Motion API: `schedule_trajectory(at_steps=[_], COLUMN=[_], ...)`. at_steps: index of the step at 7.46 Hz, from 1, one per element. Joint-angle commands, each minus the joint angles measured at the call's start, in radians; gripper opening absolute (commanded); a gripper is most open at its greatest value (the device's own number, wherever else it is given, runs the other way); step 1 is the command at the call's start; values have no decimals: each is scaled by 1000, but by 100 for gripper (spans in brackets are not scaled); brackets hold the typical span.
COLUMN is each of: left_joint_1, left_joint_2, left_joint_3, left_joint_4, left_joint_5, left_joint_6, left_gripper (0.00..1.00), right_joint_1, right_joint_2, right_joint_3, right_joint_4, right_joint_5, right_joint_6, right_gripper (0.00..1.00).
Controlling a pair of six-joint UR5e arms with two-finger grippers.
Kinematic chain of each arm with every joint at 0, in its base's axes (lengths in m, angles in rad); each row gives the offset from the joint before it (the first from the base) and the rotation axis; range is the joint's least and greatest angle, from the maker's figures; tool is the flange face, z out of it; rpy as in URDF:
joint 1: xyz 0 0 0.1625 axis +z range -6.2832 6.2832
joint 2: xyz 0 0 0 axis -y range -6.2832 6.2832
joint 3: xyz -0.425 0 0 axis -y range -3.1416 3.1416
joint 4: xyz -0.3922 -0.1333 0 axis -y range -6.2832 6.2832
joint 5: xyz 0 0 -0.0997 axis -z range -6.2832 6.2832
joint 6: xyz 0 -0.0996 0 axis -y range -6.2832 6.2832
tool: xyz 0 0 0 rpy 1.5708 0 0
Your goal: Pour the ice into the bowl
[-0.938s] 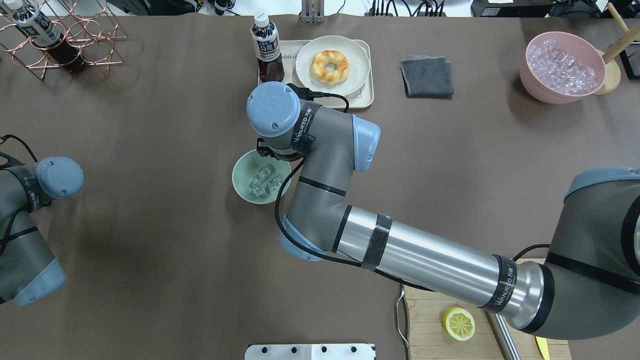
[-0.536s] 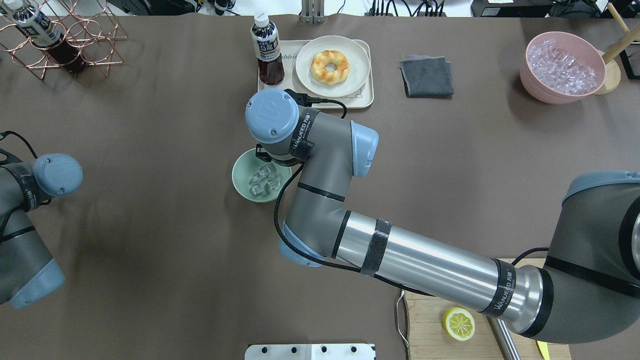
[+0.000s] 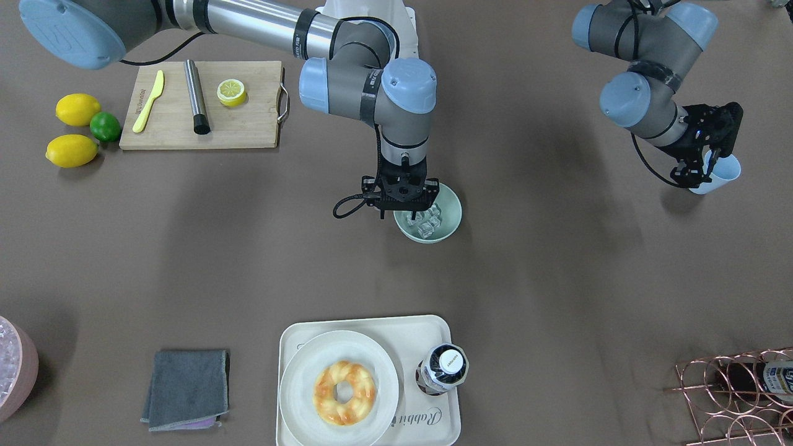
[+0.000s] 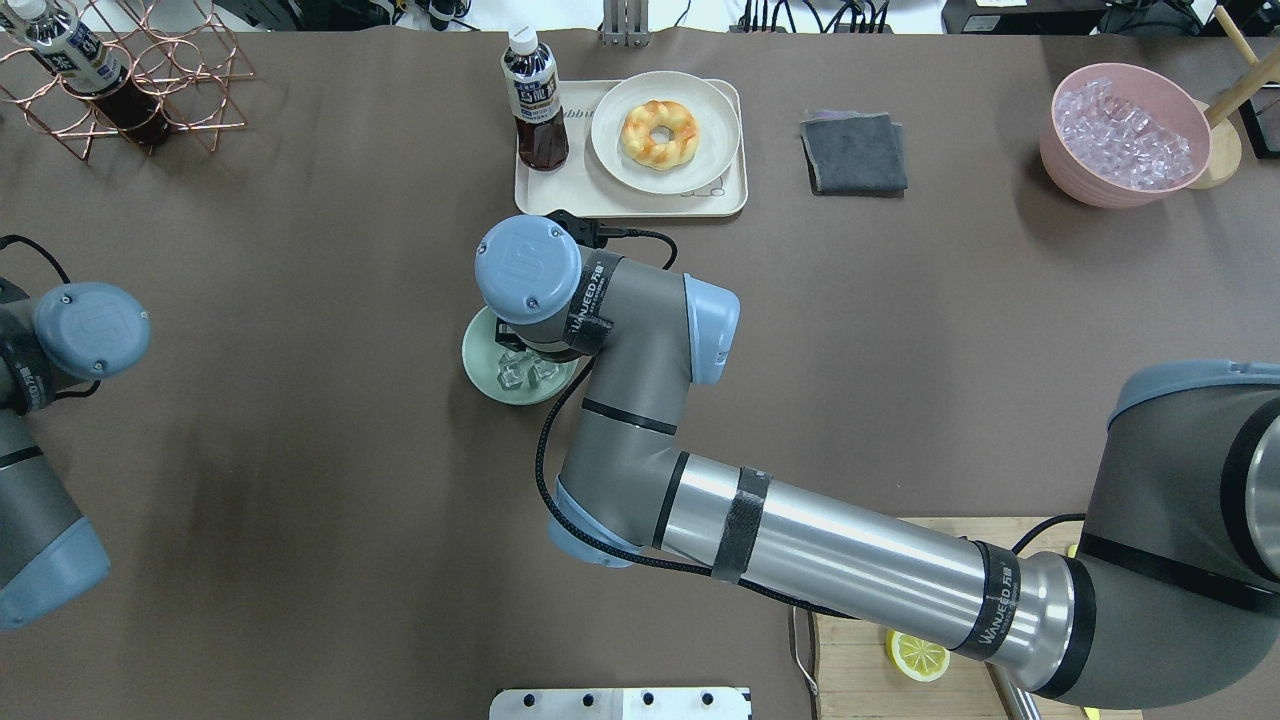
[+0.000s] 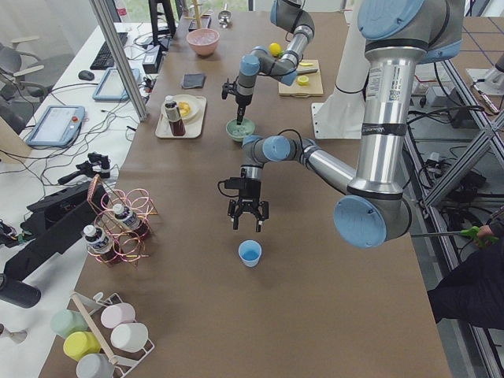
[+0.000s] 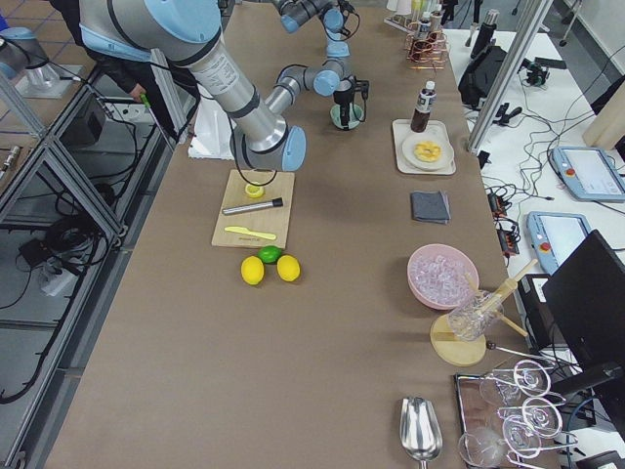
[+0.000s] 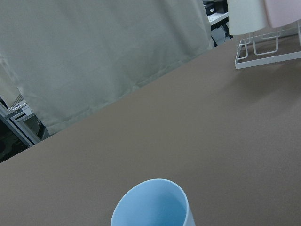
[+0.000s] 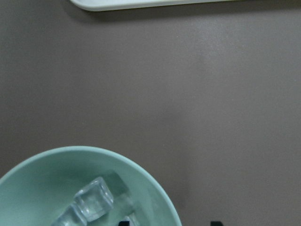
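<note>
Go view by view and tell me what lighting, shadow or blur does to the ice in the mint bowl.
Right wrist view: even light, the ice fairly sharp with small glints, the bowl cut off by the bottom edge. Overhead view: the right arm covers part of the bowl. Front-facing view: soft broad shadows on the table, cubes small yet distinct.

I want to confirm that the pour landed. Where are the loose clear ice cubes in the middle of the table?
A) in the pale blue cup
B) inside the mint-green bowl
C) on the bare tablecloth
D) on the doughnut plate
B: the ice lies against the green inside of the bowl in the right wrist view.
</note>
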Motion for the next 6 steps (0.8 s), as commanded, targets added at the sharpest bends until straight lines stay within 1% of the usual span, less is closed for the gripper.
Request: schedule_trajectory(at_steps=[1,2,3,4,5,6], left_joint_1=[-122,-214,-315,-405,-471,-565], left_joint_2=[-2,-19,-41,-41,-41,-39], left_joint_3=[-93,-97,-60,-2,80,127], left_joint_4=[7,-10,-72,-171,-286,-383], left_joint_5=[-9,-23,-85,-125,-156,-240], left_joint_6=[235,385,561,701,804,945], left_gripper=[97,97,97,97,97,97], right_joint_1=[-24,-28,-30,-15,19,85], right_joint_2=[0,-1,-3,-3,-15,-27], right_joint_3=[-3,0,2,14,44,55], right_joint_4=[33,41,44,43,38,27], right_joint_5=[-1,0,0,7,34,113], right_joint_6=[4,6,6,-3,-34,-72], right_gripper=[0,0,0,0,0,0])
